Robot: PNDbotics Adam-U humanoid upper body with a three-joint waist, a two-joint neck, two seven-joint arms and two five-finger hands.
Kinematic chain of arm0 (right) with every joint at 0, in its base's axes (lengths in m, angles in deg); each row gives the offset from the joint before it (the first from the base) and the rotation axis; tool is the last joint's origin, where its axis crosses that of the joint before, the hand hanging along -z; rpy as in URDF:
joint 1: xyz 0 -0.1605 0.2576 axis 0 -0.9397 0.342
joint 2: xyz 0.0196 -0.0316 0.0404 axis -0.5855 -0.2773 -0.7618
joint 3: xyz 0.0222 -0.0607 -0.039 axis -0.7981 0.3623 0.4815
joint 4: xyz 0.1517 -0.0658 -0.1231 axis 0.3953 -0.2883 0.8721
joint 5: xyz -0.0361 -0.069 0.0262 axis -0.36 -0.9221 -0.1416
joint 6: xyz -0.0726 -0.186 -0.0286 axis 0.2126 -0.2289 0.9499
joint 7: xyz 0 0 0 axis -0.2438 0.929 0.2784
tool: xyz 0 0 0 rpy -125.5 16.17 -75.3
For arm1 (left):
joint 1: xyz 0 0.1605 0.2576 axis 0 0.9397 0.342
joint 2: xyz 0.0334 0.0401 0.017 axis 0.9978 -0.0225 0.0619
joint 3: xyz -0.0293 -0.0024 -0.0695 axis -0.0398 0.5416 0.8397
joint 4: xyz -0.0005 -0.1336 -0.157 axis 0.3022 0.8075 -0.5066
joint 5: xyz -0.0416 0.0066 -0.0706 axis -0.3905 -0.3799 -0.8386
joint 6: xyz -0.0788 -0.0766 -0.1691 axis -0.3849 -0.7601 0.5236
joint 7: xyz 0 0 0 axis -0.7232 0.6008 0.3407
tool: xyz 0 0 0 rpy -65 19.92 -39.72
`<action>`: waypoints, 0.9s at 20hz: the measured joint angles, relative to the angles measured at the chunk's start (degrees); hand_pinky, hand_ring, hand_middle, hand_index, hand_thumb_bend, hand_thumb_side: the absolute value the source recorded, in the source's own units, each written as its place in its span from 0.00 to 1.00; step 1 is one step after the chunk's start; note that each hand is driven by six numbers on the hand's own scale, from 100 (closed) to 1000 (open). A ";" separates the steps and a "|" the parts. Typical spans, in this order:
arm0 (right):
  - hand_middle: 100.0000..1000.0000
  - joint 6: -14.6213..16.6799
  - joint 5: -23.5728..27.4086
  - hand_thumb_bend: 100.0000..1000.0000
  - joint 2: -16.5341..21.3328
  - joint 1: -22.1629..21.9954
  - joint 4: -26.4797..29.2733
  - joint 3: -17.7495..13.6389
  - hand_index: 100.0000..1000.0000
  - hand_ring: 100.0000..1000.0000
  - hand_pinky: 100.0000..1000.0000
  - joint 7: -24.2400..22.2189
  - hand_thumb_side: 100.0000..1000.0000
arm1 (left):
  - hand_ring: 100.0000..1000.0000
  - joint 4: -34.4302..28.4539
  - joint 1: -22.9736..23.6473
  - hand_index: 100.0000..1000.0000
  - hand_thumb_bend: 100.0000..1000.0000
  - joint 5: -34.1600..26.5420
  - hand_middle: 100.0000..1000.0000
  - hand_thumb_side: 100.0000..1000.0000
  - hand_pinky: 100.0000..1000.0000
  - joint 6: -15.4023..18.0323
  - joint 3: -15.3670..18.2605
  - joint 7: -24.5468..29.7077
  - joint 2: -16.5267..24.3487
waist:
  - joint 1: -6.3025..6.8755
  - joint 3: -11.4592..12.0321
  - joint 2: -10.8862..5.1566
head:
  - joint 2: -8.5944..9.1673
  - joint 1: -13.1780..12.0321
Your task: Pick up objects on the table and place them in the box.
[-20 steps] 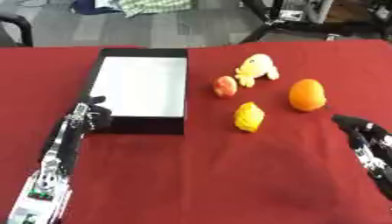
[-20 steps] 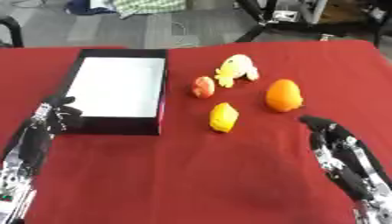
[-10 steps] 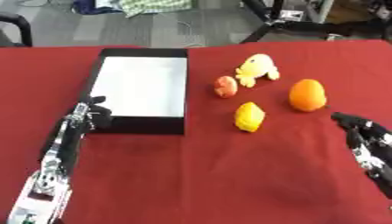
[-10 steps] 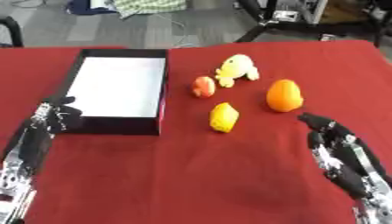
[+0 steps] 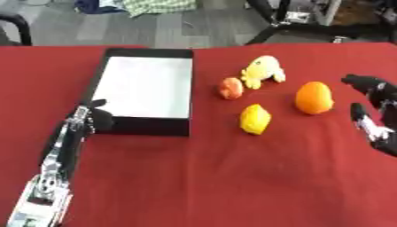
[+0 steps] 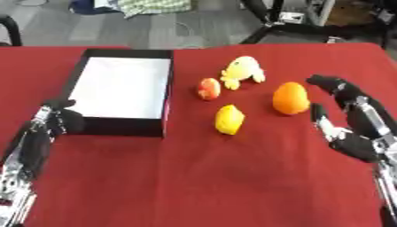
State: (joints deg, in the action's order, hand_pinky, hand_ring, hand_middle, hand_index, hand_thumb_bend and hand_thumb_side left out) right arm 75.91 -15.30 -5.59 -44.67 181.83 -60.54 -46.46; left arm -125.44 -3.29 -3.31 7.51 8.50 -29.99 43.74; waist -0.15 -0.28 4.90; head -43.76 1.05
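Box [image 5: 147, 86] white inside, holding nothing.

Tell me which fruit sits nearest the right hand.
The orange: it lies just left of the open right hand, while the lemon and apple sit farther left.

Left hand [image 5: 91, 120]: black fingers on a slender forearm of silver segmented links. Right hand [image 6: 350, 131]: black palm and fingers with silver-white joint sections and a pale thumb segment.
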 measured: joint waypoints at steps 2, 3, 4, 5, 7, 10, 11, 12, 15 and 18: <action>0.83 0.78 -0.95 0.00 2.61 2.63 -2.59 0.70 0.85 0.98 1.00 0.51 0.28 | 0.60 0.02 0.05 0.80 0.00 0.00 0.54 1.00 0.67 -0.02 -0.01 0.11 0.01 | 0.00 0.17 -0.01 | -0.01 0.30; 0.83 1.00 -1.41 0.00 3.92 3.99 -3.93 1.11 0.85 0.98 1.00 0.71 0.27 | 0.60 0.03 0.06 0.80 0.00 0.00 0.54 1.00 0.67 -0.04 -0.02 0.14 0.01 | 0.00 0.27 -0.01 | -0.02 0.50; 0.83 1.12 -1.83 0.00 5.17 5.37 -5.28 1.54 0.85 0.98 1.00 0.87 0.24 | 0.60 0.03 0.06 0.80 0.00 0.00 0.54 1.00 0.67 -0.05 -0.02 0.15 0.02 | 0.00 0.29 -0.01 | -0.08 0.63; 0.84 1.07 -2.28 0.00 6.34 6.76 -6.65 1.98 0.85 0.98 1.00 0.94 0.23 | 0.60 0.04 0.06 0.80 0.00 0.00 0.54 1.00 0.67 -0.06 -0.03 0.18 0.02 | 0.00 0.29 -0.01 | -0.16 0.75; 0.84 0.60 -3.23 0.00 7.89 9.51 -9.45 2.76 0.86 0.99 1.00 0.94 0.20 | 0.60 0.04 0.06 0.80 0.00 0.00 0.54 1.00 0.67 -0.11 -0.06 0.23 0.02 | 0.00 0.29 -0.01 | -0.22 0.94; 0.85 -1.05 -5.19 0.00 8.49 13.68 -13.68 3.58 0.87 1.00 1.00 0.20 0.17 | 0.60 0.13 0.07 0.80 0.00 0.00 0.54 1.00 0.67 -0.16 -0.23 0.32 0.02 | 0.00 0.29 -0.01 | -0.25 1.10; 0.85 -1.63 -5.96 0.00 8.50 14.95 -15.07 3.80 0.87 1.00 1.00 -0.22 0.15 | 0.60 0.14 0.07 0.80 0.00 0.00 0.54 1.00 0.67 -0.13 -0.32 0.36 0.02 | 0.00 0.28 -0.02 | -0.28 1.11; 0.85 -2.25 -6.74 0.00 8.50 16.12 -16.48 3.91 0.87 1.00 1.00 -0.71 0.15 | 0.60 0.15 0.07 0.80 0.00 0.00 0.54 1.00 0.67 -0.11 -0.34 0.40 0.02 | 0.00 0.28 -0.02 | -0.36 1.12; 0.86 -3.57 -9.25 0.00 8.41 18.84 -20.73 4.15 0.88 1.00 1.00 -2.35 0.21 | 0.60 0.23 0.08 0.80 0.00 0.00 0.54 1.00 0.67 -0.13 -0.35 0.53 0.02 | 0.00 0.28 -0.04 | -0.39 1.31; 0.86 -3.82 -11.81 0.00 7.55 20.81 -25.00 4.14 0.88 1.00 1.00 -3.83 0.24 | 0.60 0.29 0.08 0.80 0.00 0.00 0.54 1.00 0.67 -0.09 -0.35 0.62 0.02 | 0.00 0.29 -0.04 | -0.39 1.38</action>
State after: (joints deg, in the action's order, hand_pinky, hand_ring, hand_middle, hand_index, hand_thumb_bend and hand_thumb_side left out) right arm 72.09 -27.11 1.96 -23.86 156.83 -56.40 -50.29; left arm -125.15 -3.20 -3.31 7.42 8.15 -29.36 43.76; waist -0.15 0.02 4.86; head -44.15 2.42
